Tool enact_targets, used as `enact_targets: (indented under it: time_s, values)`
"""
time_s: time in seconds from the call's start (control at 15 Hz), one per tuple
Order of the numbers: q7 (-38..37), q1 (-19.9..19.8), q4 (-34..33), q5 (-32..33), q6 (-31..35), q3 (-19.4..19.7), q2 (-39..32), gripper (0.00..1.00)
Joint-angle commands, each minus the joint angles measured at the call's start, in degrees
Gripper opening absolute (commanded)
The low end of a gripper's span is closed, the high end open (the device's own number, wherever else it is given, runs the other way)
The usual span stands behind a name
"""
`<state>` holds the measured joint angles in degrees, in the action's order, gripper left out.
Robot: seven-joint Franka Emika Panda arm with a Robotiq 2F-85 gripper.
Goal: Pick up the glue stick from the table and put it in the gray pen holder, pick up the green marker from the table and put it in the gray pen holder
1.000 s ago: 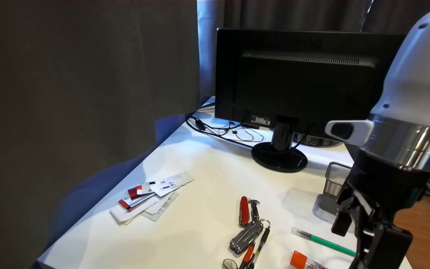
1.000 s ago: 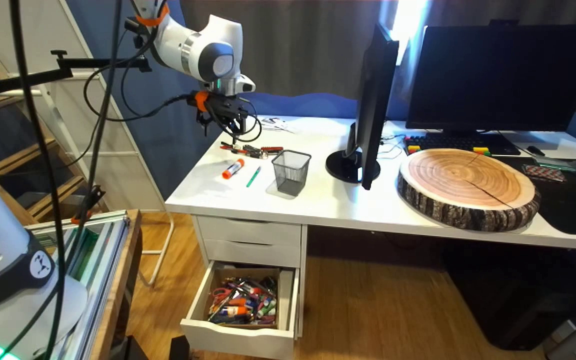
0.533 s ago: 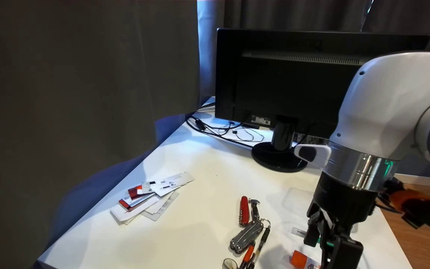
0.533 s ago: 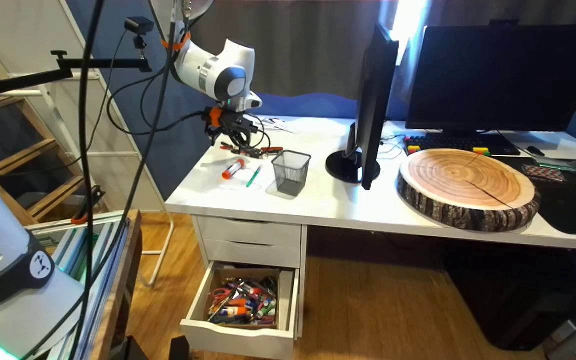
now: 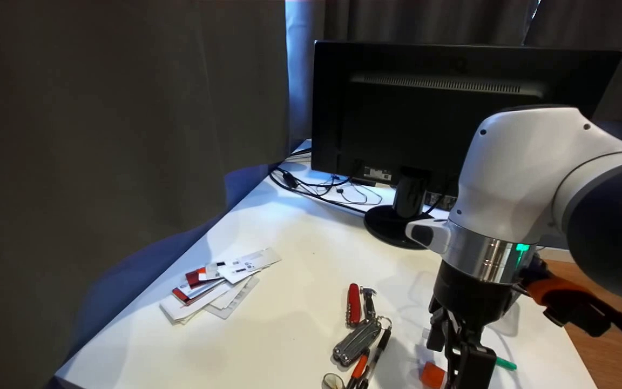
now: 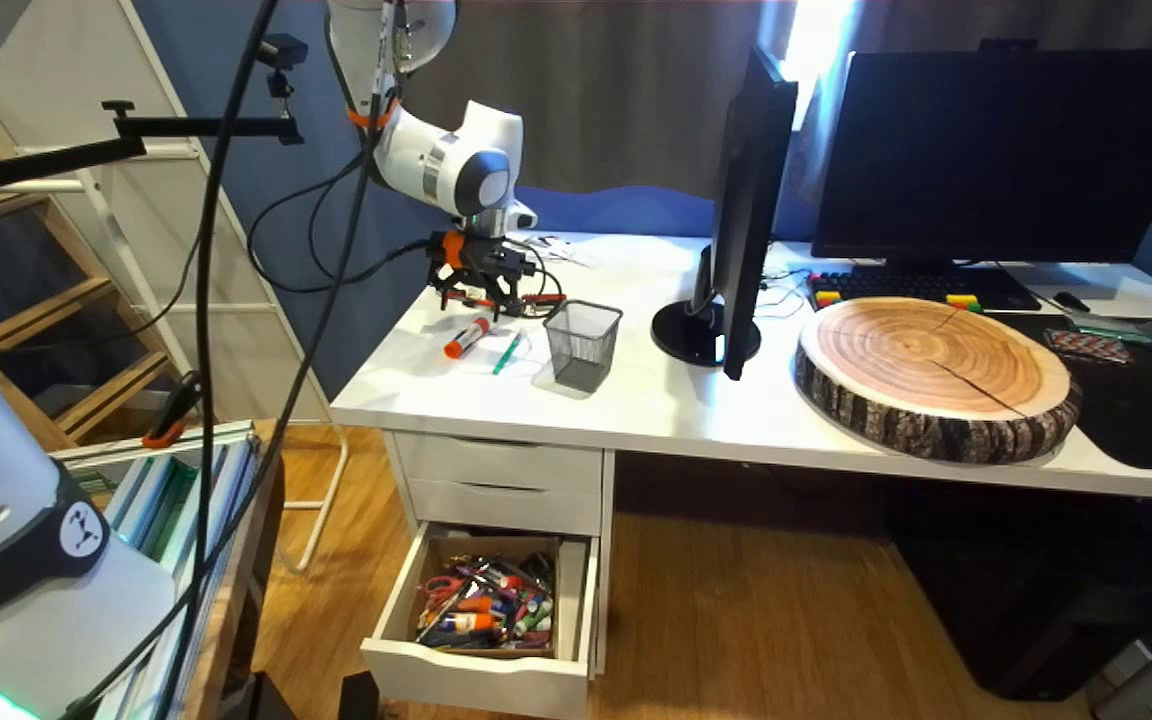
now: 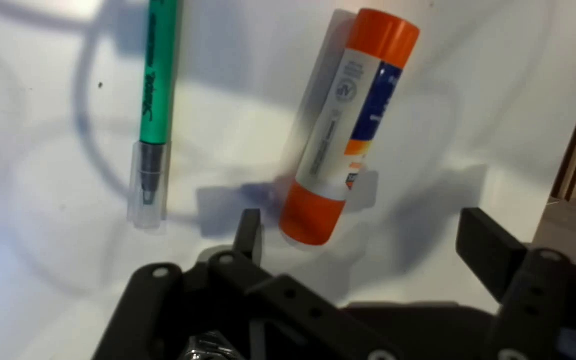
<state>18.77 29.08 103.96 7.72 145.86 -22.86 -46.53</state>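
Observation:
The glue stick (image 7: 340, 120), with orange ends and a white and blue label, lies on the white table (image 6: 406, 385); it also shows in both exterior views (image 5: 433, 375) (image 6: 467, 338). The green marker (image 7: 158, 80) with a clear cap lies beside it, also in both exterior views (image 5: 505, 364) (image 6: 508, 354). The gray pen holder (image 6: 582, 345) stands upright, right of the marker in an exterior view; elsewhere the arm hides it. My gripper (image 7: 360, 220) is open and empty above the table, near the glue stick's near orange end, fingers apart; it shows in both exterior views (image 5: 454, 356) (image 6: 474, 300).
A red pocket knife (image 5: 353, 305), a multitool (image 5: 357, 341) and pens (image 5: 373, 359) lie close to the gripper. A stack of cards (image 5: 219, 286) lies farther off. A monitor's black base (image 6: 696, 335) stands beyond the holder. A wood slab (image 6: 936, 350) and open drawer (image 6: 481, 685) show too.
The arm and open gripper have moved lower and across the table, to the left in one exterior picture, coming over the glue stick area. The objects on the table have not moved.

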Motion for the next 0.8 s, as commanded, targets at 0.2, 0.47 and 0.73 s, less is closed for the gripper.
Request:
enact_targets:
  time_s: [0.2,0.47,0.73]
  values:
    - [-1.1,2.4,-5.3,3.1,-4.5,1.7,-2.7,0.52]
    - [-1.1,2.5,-5.8,3.3,-4.5,1.7,-2.8,0.73]
    - [-1.3,2.7,-6.3,3.4,-4.9,2.1,-3.2,0.81]
